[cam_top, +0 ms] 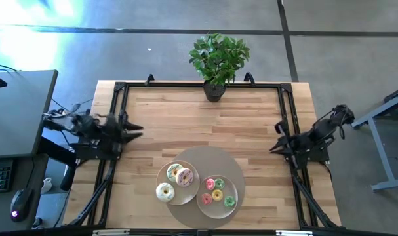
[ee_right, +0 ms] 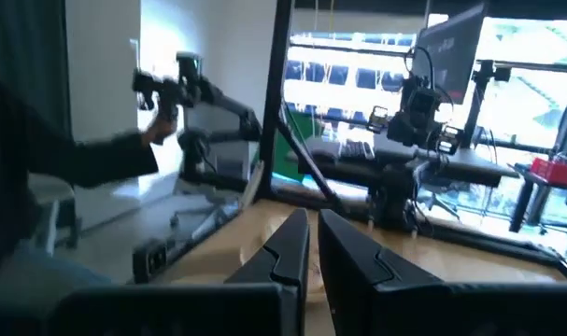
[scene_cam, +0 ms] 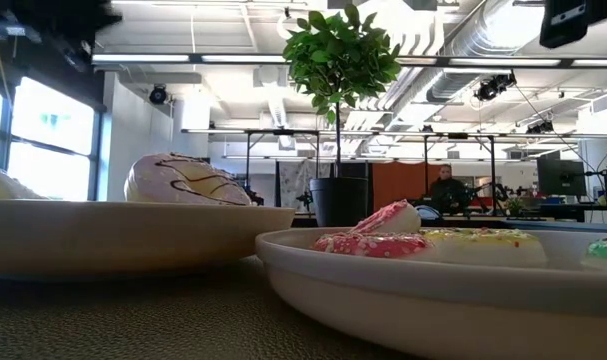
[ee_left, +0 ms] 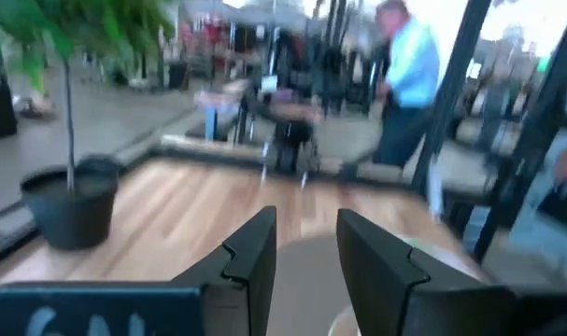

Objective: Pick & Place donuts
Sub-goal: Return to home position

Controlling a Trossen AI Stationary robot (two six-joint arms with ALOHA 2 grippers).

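Donuts (cam_top: 183,176) on plates (cam_top: 218,210), well apart from both jaws

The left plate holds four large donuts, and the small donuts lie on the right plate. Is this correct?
Not quite. The high view shows three large donuts on the left plate, not four: one green-white, one pink, one white. The rest stands: the small donuts lie on the right plate.

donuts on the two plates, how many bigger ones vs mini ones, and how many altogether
larger donuts, on the left plate: 3
mini donuts, on the right plate: 5
total: 8
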